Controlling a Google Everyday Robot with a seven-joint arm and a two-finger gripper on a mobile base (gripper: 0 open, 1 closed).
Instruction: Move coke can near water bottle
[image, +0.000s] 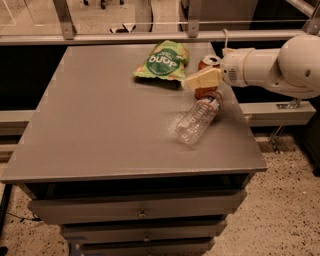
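The coke can (208, 63) stands upright on the grey table (100, 130) near its right edge, red with a silver top. My gripper (202, 79) reaches in from the right and crosses the can's middle, hiding part of it. The water bottle (197, 120) lies on its side just in front of the can. Its capped end points toward the can and sits next to the can's base.
A green snack bag (165, 60) lies flat at the table's back, left of the can. A metal rail (150, 36) runs behind the table. The table's right edge is close beside the can and bottle. Drawers sit below the front edge.
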